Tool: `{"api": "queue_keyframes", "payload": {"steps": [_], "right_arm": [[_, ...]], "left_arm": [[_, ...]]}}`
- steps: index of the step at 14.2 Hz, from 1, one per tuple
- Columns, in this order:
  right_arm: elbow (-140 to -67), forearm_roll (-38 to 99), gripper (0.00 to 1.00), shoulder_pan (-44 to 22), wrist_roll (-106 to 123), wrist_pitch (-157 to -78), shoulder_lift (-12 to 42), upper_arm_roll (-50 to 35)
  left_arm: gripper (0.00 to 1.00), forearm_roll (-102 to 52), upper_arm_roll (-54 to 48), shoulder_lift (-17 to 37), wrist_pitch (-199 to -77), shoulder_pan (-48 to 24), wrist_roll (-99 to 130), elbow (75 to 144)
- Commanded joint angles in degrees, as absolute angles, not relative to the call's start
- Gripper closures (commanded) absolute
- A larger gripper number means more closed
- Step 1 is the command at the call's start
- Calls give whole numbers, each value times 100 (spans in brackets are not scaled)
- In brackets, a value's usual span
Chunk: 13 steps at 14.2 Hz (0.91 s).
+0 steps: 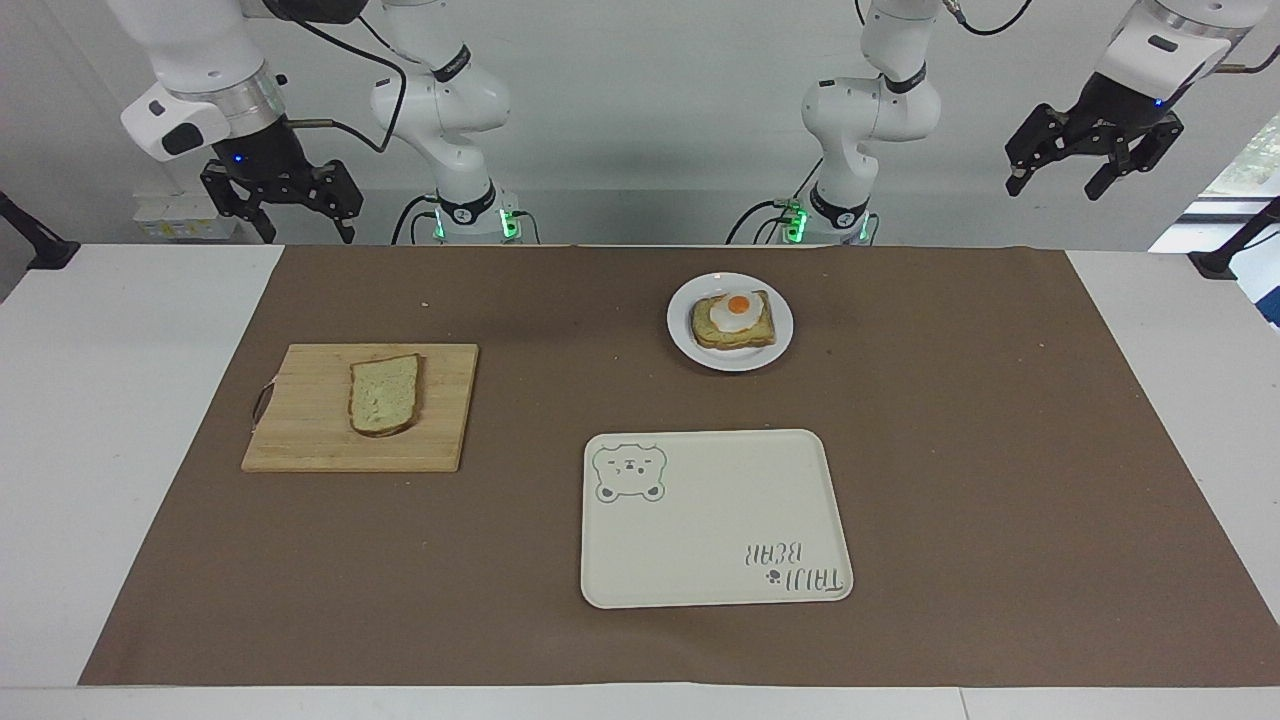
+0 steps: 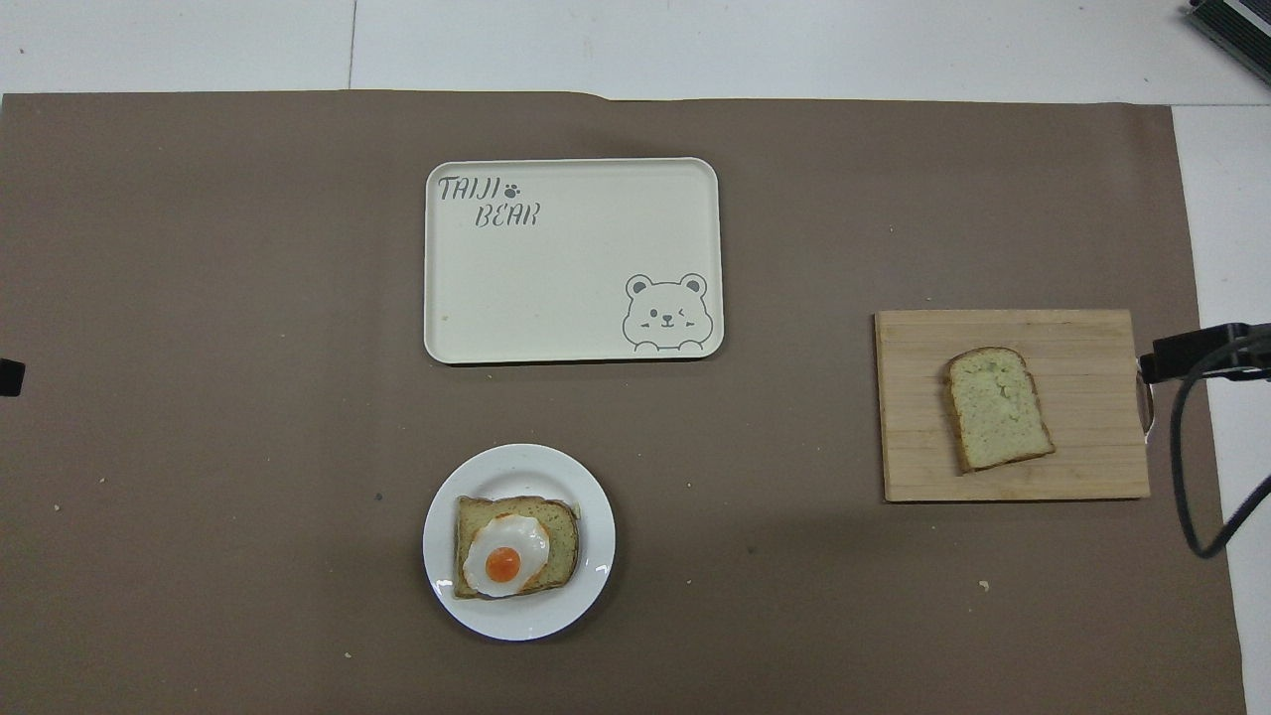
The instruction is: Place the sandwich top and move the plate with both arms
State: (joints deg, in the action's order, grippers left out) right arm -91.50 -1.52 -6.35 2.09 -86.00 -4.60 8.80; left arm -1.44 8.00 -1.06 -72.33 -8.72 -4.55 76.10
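Two white jointed arms wait raised at the robots' edge, you see: left gripper and right gripper, jaws spread, empty. One cream rectangular bear tray is your landmark. One wooden cutting board, toward the right arm's end, carries one plain bread slice. One round white plate, nearer the robots, holds one egg-topped slice.

left gripper mostly cut off overhead, plate centre under bread

Wooden cutting board, bear-printed cream tray, brown table mat
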Motion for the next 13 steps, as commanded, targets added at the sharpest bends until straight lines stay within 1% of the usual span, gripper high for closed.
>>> {"api": "queue_keyframes", "payload": {"steps": [1,13], "right_arm": [[-9264,-229,0,-571,308,-8692,-545,853],[-9308,-220,0,-501,343,-8772,-554,861]], "left_arm": [[0,-193,817,-211,-7198,-870,-492,7690],[0,-193,817,-202,-7198,-870,-492,7690]]}}
